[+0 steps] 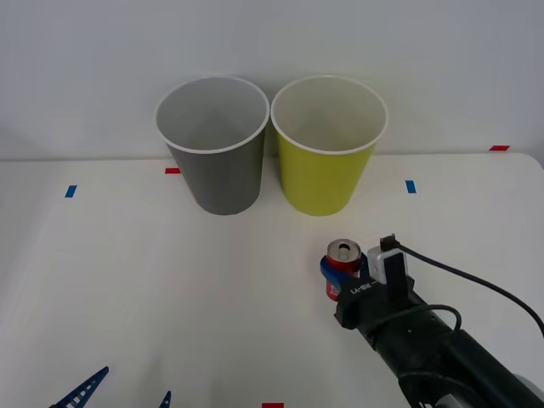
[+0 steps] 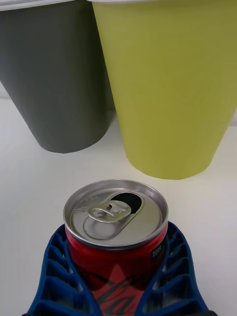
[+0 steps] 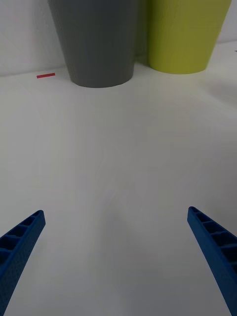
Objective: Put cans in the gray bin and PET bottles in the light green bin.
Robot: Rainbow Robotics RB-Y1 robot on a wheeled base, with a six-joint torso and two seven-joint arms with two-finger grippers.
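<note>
Right gripper (image 2: 118, 276) is clasping your red can (image 2: 116, 232) mid-body | light, slick, dentable – you're squeezing gently | left gripper (image 3: 116, 247) is idling wide

Lab, white table (image 1: 170, 306), tape marks (image 1: 70, 191), bare wall (image 1: 85, 68)

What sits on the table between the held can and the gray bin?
Nothing: in the front view, bare white table runs from the can, clamped in the right gripper, to the gray bin.
</note>
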